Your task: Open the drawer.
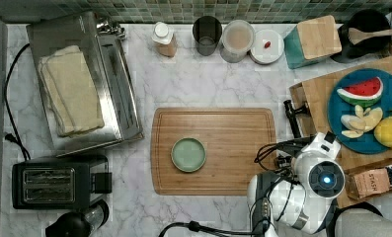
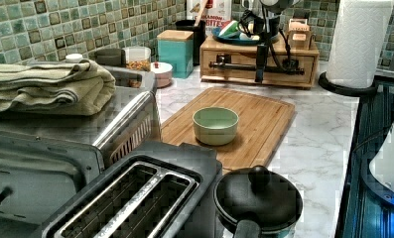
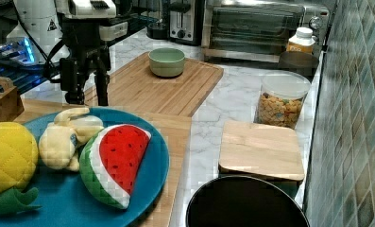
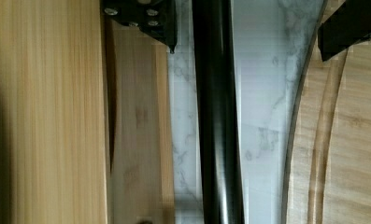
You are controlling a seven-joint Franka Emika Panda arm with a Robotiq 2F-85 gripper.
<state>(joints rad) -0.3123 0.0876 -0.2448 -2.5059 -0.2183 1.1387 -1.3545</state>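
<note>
Gripper (image 2: 260, 74) hangs at the drawer (image 2: 258, 67) front with fingers (image 3: 101, 85) spread either side of the black handle (image 4: 217, 112), drawer sitting on the counter beside cutting board (image 1: 213, 150), under blue plate (image 1: 388, 106).

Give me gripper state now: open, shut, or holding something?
Gripper: open, fingers either side of the drawer's black bar handle, not yet clamped.

"STASH" on tea box (image 1: 372, 183), "BITES" on cereal box (image 2: 219, 15)
</note>
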